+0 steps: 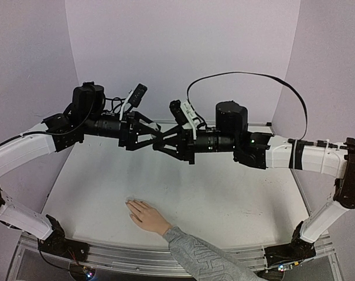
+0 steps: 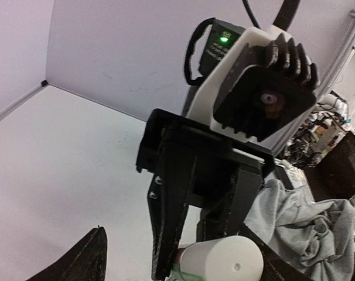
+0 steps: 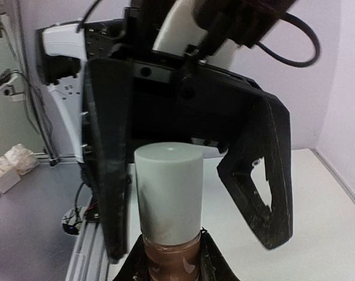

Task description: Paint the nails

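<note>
A light-skinned hand (image 1: 146, 216) in a grey patterned sleeve (image 1: 198, 256) lies flat on the white table (image 1: 224, 199), near the front. The nails (image 1: 130, 204) point to the far left and are too small to make out. High above the table the two grippers meet tip to tip. My right gripper (image 3: 170, 249) is shut on the brown glass of a small bottle (image 3: 169, 263), whose white cap (image 3: 169, 190) points at the left arm. My left gripper (image 2: 183, 257) is open, its fingers (image 3: 107, 175) standing on either side of the cap (image 2: 224, 262) without gripping it.
Purple walls close in the table at the back and on both sides. A metal rail (image 1: 136, 257) runs along the front edge by the arm bases. Beyond the table's front edge lies clutter.
</note>
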Controlling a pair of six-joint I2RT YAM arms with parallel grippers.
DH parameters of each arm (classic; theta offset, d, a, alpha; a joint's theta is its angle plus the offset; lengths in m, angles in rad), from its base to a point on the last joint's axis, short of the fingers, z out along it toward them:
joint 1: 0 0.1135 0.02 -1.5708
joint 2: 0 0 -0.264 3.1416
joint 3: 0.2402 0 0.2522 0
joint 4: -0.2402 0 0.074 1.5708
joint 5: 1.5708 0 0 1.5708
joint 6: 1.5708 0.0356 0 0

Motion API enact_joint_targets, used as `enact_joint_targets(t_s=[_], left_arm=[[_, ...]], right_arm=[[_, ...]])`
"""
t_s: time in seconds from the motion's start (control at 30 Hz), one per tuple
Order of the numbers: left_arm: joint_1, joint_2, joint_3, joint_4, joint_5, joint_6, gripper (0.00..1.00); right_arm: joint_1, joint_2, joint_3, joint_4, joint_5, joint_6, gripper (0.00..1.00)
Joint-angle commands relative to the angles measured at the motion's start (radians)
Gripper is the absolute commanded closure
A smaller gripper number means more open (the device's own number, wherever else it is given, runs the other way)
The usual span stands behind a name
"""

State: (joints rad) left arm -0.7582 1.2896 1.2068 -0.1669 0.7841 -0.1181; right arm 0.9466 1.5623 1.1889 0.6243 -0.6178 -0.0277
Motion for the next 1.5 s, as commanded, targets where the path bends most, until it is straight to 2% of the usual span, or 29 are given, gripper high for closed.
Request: enact_joint_targets(t_s=[0.0,0.07,0.2,0.4,0.57,0.8,0.9,1.07,1.3,1.37,1.47], left_arm=[[0.003,-0.075,-0.020,0.019,-0.213,-0.107,0.13],[0.002,-0.096,-0.034,0.018,-0.253,-0.147,0.08],[0.003,-0.136,-0.057,0.018,-0.385,-0.253,0.07],[0.002,-0.127,-0.036,0.002,-0.494,-0.343,0.09],[0.002,-0.095,-0.009,-0.021,-0.529,-0.360,0.19],[0.002,-0.075,0.009,-0.054,-0.569,-0.375,0.26],[0.002,-0.062,0.020,-0.053,-0.578,-0.382,0.35],[0.002,-0.042,0.039,-0.051,-0.582,-0.378,0.44],[0.000,-0.021,0.036,-0.049,-0.526,-0.356,0.67],[0.000,-0.014,0.033,-0.049,-0.489,-0.335,0.76],[0.000,-0.006,0.030,-0.042,-0.393,-0.278,0.83]], right_arm=[[0.007,-0.017,-0.003,0.088,0.336,-0.025,1.00],[0.011,0.013,0.018,0.082,0.465,-0.017,1.00],[0.060,0.069,0.063,0.079,0.712,-0.026,1.00],[0.124,0.145,0.135,0.074,0.861,-0.049,1.00],[0.148,0.173,0.167,0.075,0.880,-0.032,1.00],[0.163,0.192,0.186,0.076,0.889,-0.028,1.00],[0.171,0.202,0.197,0.076,0.887,-0.034,1.00],[0.175,0.214,0.209,0.075,0.881,-0.037,1.00],[0.175,0.202,0.203,0.073,0.848,-0.018,1.00],[0.175,0.193,0.198,0.074,0.809,-0.019,1.00],[0.170,0.165,0.182,0.074,0.719,-0.035,1.00]])
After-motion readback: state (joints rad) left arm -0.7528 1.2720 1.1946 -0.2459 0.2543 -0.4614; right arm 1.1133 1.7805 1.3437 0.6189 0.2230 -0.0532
